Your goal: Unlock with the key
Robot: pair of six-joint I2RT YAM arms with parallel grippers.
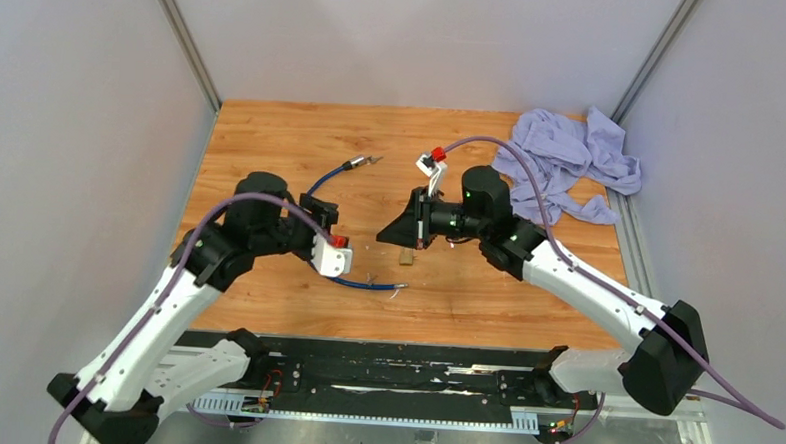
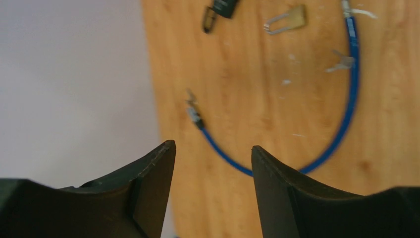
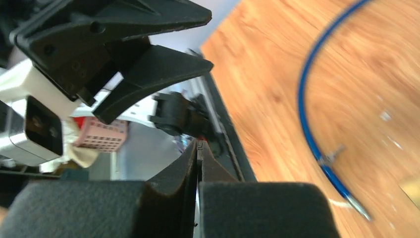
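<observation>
Left gripper: fingers apart with nothing between them. It hangs above the table just left of centre, angled in toward the middle.

Right gripper: fingers pressed fully together, and no object is visible in the seam. In the top view its black tip points left, toward the left gripper. There is a clear gap between the two.

Padlock: small brass body with a wire shackle, lying flat on the wood mid-table. In the top view it sits just below the right gripper's tip. The gripper is well above it, not touching it. Whether the shackle is latched is too blurred to call.

Key: a small silvery piece lies on the table right against the blue cable, near the cable's front end. It reads as the key, but it's too small and soft to be sure. Neither gripper touches it.

The cable runs in a wide arc. One metal-tipped end lies toward the back of the table. The loop passes under the left arm, and the other end lies toward the front, near the padlock.

A crumpled lilac cloth lies in the back-right corner, well away from both grippers.
</observation>
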